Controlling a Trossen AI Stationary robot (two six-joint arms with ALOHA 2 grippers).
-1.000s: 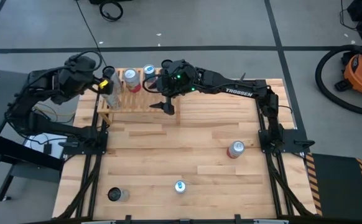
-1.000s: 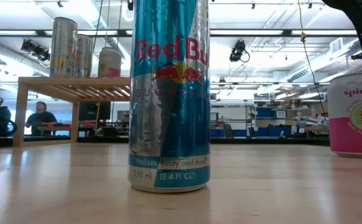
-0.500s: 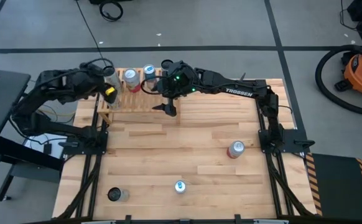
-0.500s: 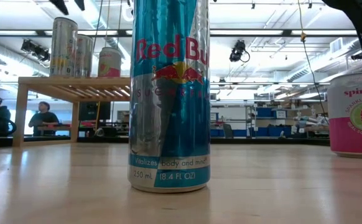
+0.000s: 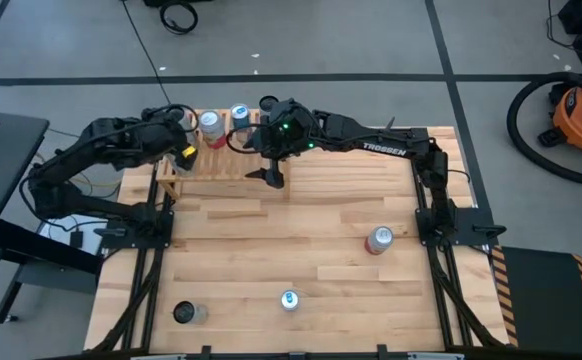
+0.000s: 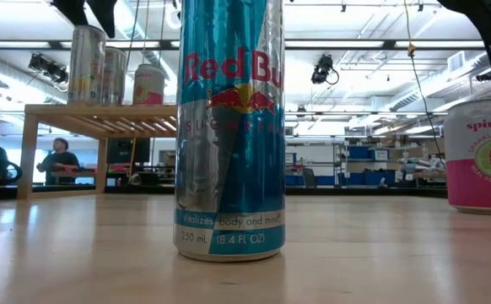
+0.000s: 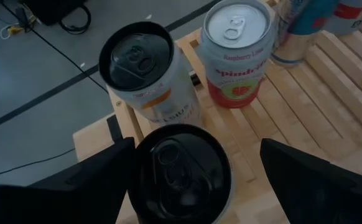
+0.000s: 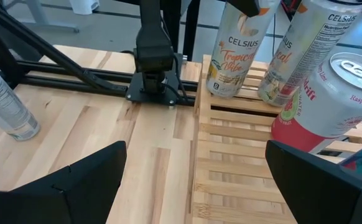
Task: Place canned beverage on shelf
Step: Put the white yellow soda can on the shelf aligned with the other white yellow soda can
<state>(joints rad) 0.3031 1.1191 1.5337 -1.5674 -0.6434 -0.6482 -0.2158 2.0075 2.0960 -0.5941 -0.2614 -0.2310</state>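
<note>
Two grippers hover at the slatted shelf [image 5: 216,160] in the high view's upper left. Left gripper [image 7: 193,180] straddles a black-topped can [image 7: 181,177] standing there, fingers spread and clear of it. Right gripper [image 8: 193,180] gapes wide, holding nothing, above the shelf's front edge.

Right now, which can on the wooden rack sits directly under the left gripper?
The black-topped can, standing between the open fingers of the left gripper. The other black-topped Celsius can and the pink raspberry can stand farther along the rack.

Robotics lab: ceiling lights [image 6: 380,42], storage racks [image 6: 372,165]
</note>
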